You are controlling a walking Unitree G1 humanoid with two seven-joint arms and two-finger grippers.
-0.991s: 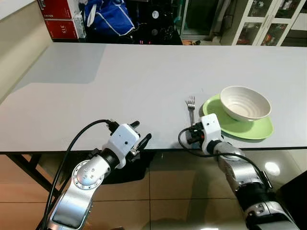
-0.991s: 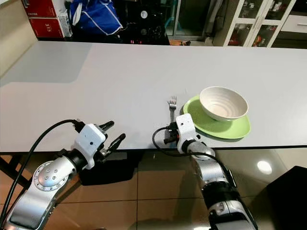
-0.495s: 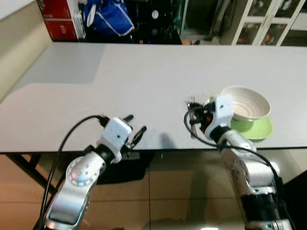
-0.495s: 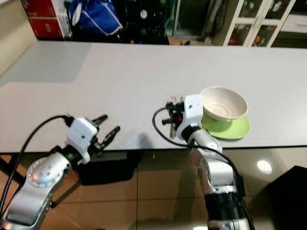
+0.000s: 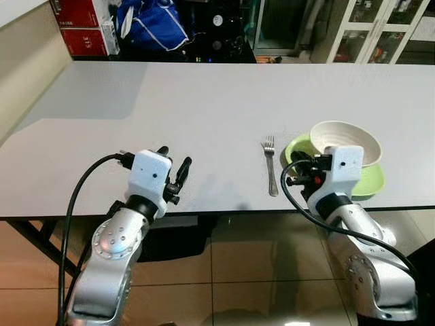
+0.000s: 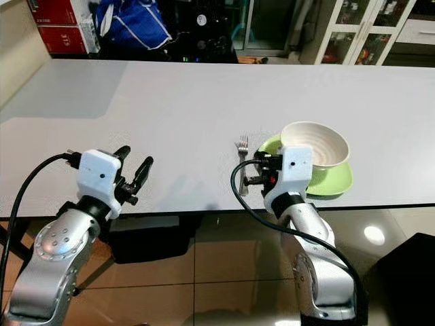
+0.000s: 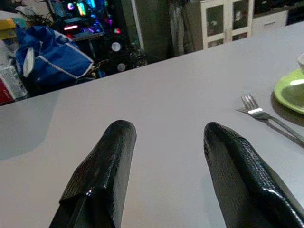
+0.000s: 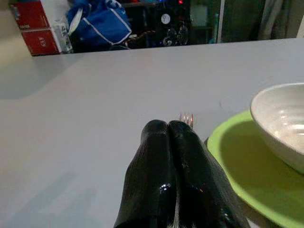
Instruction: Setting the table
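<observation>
Head views: fork (image 5: 271, 166) now lies free near the tabletop's near edge, just left of green plate (image 5: 370, 182) bearing bowl (image 5: 345, 139); right gripper (image 6: 257, 171) has lifted off it.

Left wrist view: left gripper (image 7: 164, 156) spread wide, empty.

Right wrist view: right fingers (image 8: 156, 175) pressed together, empty. Fork placement judged complete.

Long pale grey counter (image 5: 204, 102) over a glossy tan tiled floor (image 5: 258, 272) with a lamp reflection (image 6: 374, 236). Beyond its far edge: red boxes (image 5: 81, 27), a blue bag (image 5: 153, 24), dark equipment, and white glass-fronted cabinets (image 5: 380, 30). A beige wall (image 5: 27, 61) runs along the left.
</observation>
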